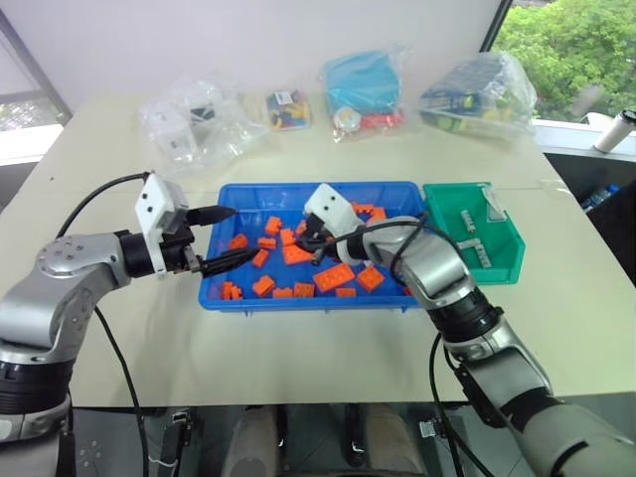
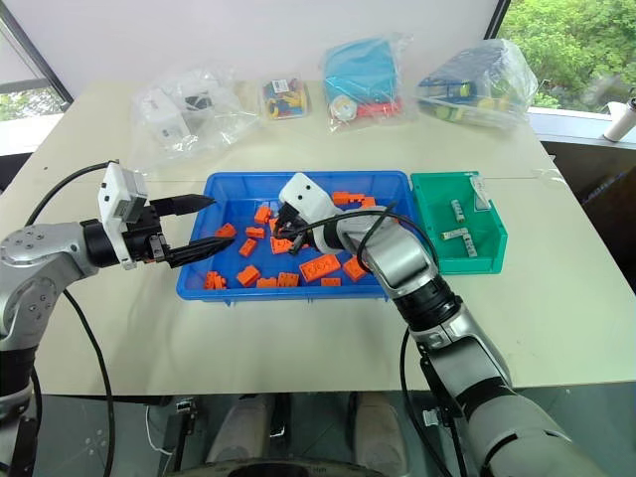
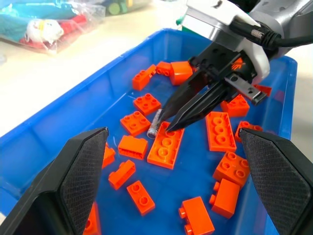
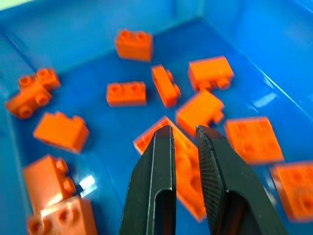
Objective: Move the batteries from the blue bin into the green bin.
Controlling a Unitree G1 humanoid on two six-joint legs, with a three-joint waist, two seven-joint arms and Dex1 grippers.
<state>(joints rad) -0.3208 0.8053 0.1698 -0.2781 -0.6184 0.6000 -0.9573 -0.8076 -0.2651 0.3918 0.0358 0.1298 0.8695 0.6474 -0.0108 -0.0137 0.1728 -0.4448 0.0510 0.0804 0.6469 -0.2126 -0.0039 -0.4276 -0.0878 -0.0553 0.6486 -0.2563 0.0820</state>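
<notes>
The blue bin (image 1: 298, 303) sits mid-table, strewn with orange blocks (image 1: 333, 278). One small silver battery (image 3: 155, 123) lies tilted against an orange block, right at the tips of my right gripper (image 3: 166, 123). That gripper reaches down into the bin, shut; in the right wrist view nothing shows between its fingers (image 4: 159, 161). My left gripper (image 1: 227, 237) hovers open over the bin's left edge, holding nothing. The green bin (image 1: 502, 268) stands against the blue bin's right side, with several batteries (image 1: 472, 237) inside.
Along the table's far side lie clear bags of parts (image 1: 194, 119), a small bag of coloured pieces (image 1: 288, 107), a bagged teal box (image 1: 363, 84) and another bag (image 1: 477, 94). A white cup (image 1: 616, 129) stands at the far right.
</notes>
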